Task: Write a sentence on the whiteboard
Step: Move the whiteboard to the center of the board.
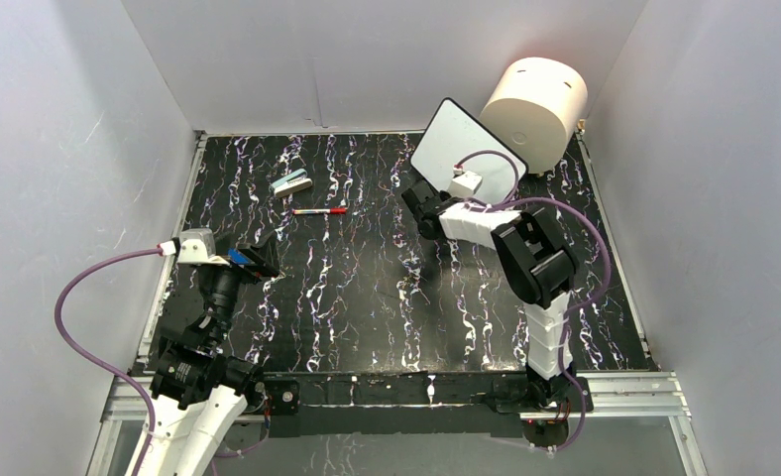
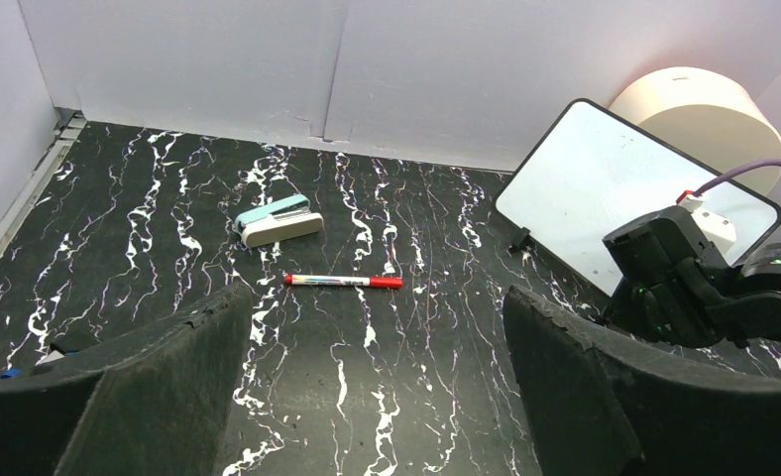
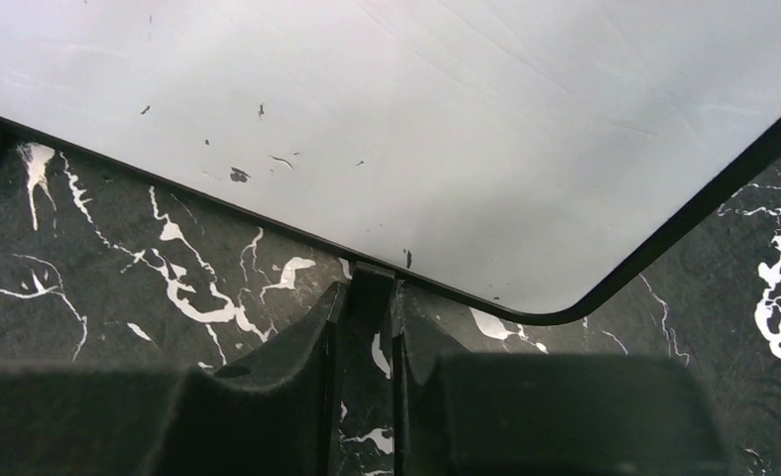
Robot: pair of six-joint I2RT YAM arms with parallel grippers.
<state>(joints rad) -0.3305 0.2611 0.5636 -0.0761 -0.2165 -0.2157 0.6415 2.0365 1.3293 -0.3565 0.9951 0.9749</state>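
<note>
The whiteboard (image 1: pixel 456 139) stands tilted up at the back right, leaning near the cream cylinder. Its face (image 2: pixel 614 203) is blank apart from small dark specks (image 3: pixel 238 175); no red sentence shows. My right gripper (image 3: pixel 372 297) is shut on a small black foot at the board's lower rim (image 1: pixel 421 193). A red-capped marker (image 1: pixel 319 211) lies flat on the table, also seen in the left wrist view (image 2: pixel 344 282). My left gripper (image 1: pixel 260 260) is open and empty at the near left, the marker well ahead of its fingers (image 2: pixel 168 367).
A teal and white stapler (image 1: pixel 292 183) lies just behind the marker (image 2: pixel 278 220). A large cream cylinder (image 1: pixel 535 109) sits in the back right corner behind the board. White walls enclose the black marbled table (image 1: pixel 367 297) on three sides.
</note>
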